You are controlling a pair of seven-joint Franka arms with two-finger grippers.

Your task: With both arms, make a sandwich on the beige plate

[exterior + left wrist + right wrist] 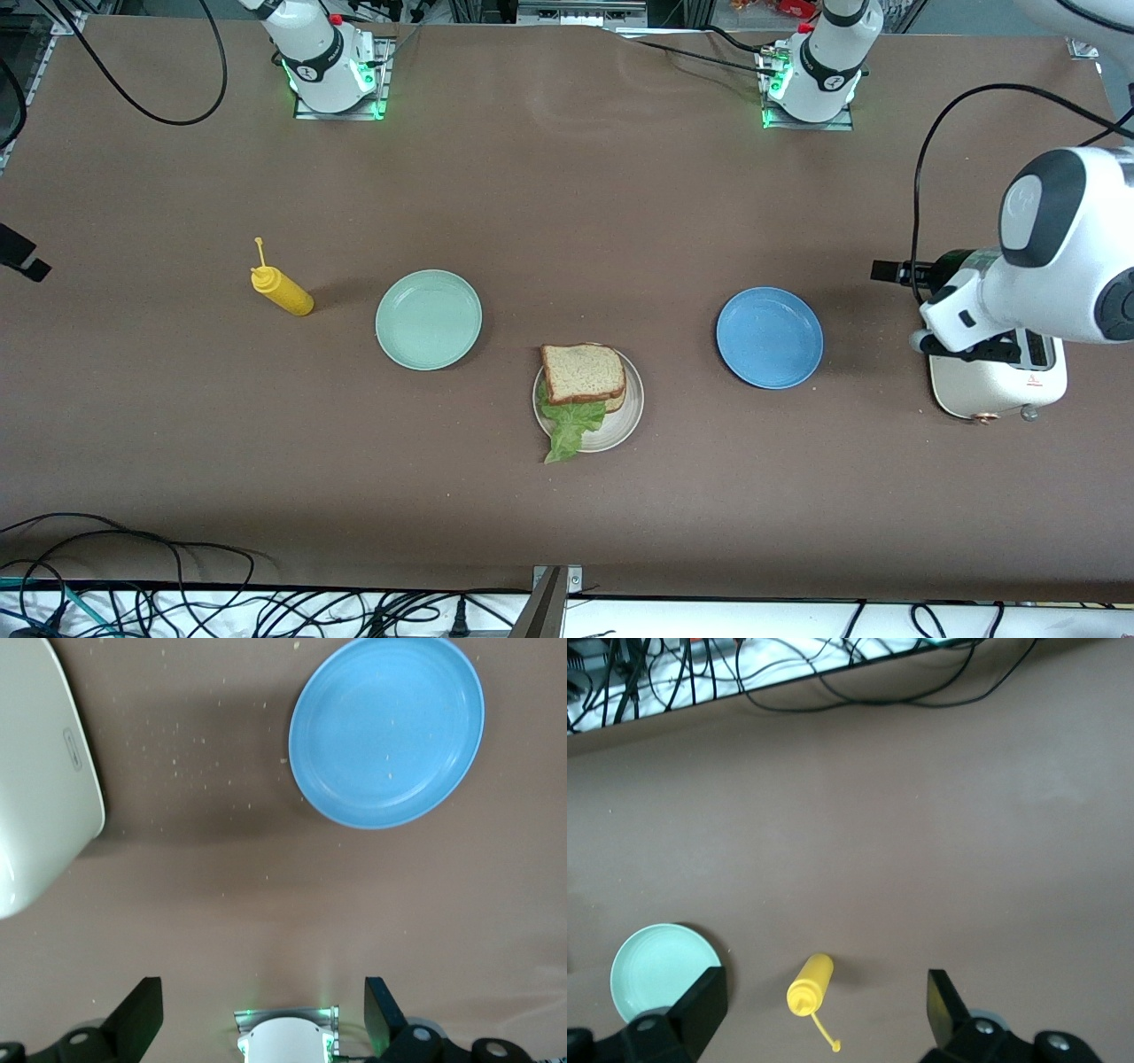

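The sandwich (pixel 583 373) lies on the beige plate (pixel 631 403) in the middle of the table. Its top slice of speckled brown bread covers a second slice. A ruffled green lettuce leaf (pixel 570 427) sticks out from between them and hangs over the plate's rim toward the front camera. My left gripper (pixel 263 997) hangs open and empty, high over the table between the blue plate and the toaster. Over the right arm's end of the table my right gripper (pixel 826 986) hangs high, open and empty, with the mustard bottle below it.
An empty mint-green plate (pixel 429 319) (pixel 651 966) and a yellow mustard bottle (pixel 283 292) (pixel 810 985) lie toward the right arm's end. An empty blue plate (pixel 769 338) (pixel 390 731) and a cream toaster (pixel 997 381) (pixel 35 788) stand toward the left arm's end. Cables run along the table's front edge.
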